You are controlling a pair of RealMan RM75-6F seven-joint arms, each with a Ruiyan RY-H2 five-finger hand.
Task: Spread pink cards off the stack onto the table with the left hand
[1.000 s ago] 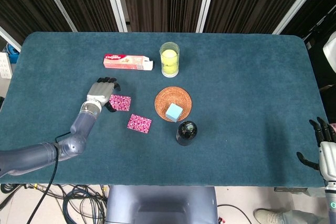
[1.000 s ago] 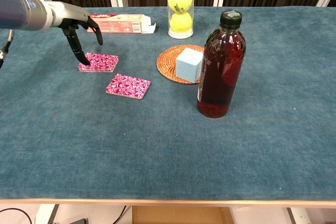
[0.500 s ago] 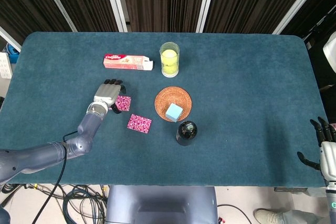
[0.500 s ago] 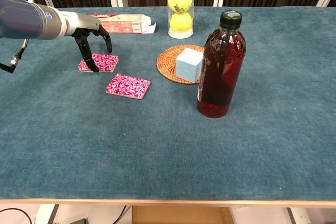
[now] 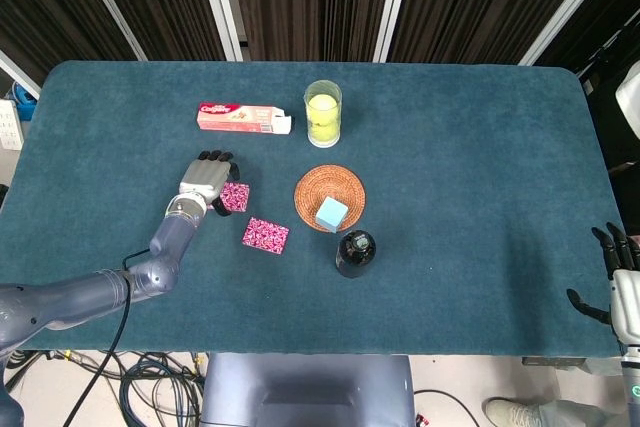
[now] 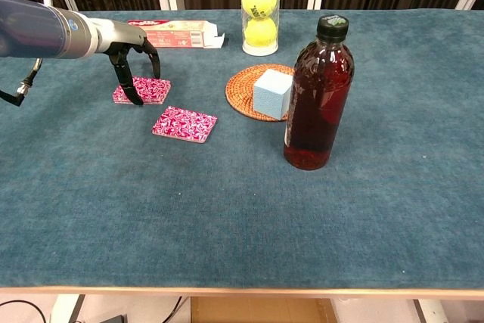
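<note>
One pink card point(image 6: 184, 124) lies already apart on the desk point(image 6: 249, 209). The left hand point(image 6: 128, 51), fingers spread, touches the stack point(image 6: 144, 90) toward the left edge; more cards remain.

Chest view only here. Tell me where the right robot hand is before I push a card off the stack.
Observer: In the head view the right robot hand hangs over the table at its near right corner, fingers apart, holding nothing.
Operator: Now give me the left one from above.
Observer: The left robot hand covers the left side of the pink stack; the right side shows bare. I cannot tell whether it presses down.
</note>
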